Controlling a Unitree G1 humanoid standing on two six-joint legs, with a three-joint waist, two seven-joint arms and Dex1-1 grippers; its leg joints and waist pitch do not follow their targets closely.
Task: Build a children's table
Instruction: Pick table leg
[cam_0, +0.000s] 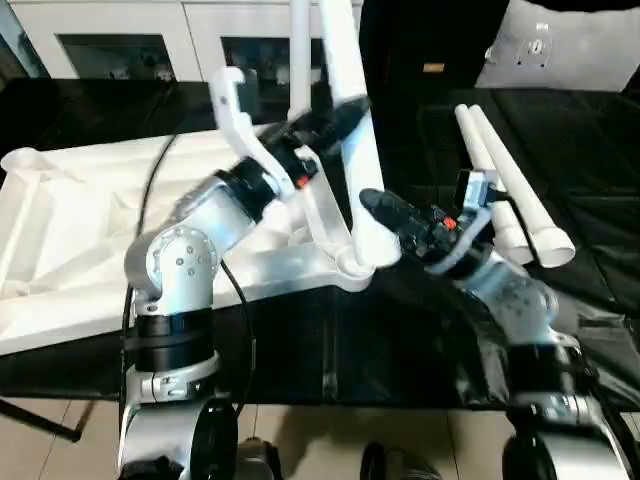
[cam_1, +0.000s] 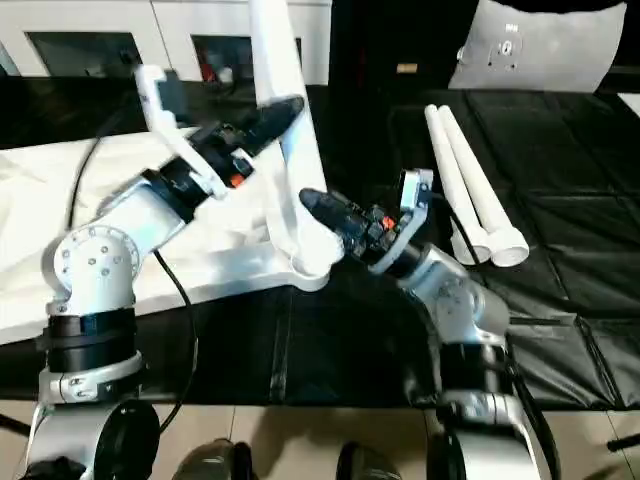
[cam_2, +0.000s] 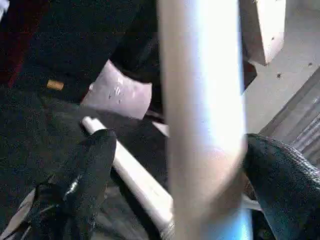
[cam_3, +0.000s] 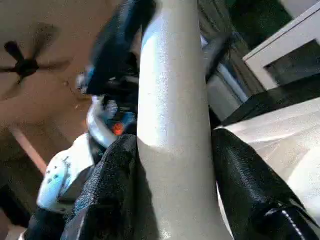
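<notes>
The white tabletop (cam_0: 60, 230) lies upside down on the black-covered bench, rim up. A white leg (cam_0: 350, 60) is held tilted in the air over its near right corner socket (cam_0: 352, 265). My right gripper (cam_1: 318, 215) is shut on this leg near its lower end, with both black fingers (cam_3: 115, 180) pressed against the tube. Higher up, my left gripper (cam_0: 340, 118) straddles the same leg and is open: one finger (cam_2: 95, 165) stands clear of the tube, the other (cam_2: 285, 175) lies beside it. Two more legs (cam_0: 510, 180) lie side by side to the right.
Another white tube (cam_0: 298, 50) rises behind the held leg. White cabinets (cam_0: 120, 40) line the back, and a white bag (cam_0: 570, 50) sits at the far right. The bench's front edge (cam_0: 330, 395) drops to a tiled floor. A black cable (cam_0: 150, 190) trails over the tabletop.
</notes>
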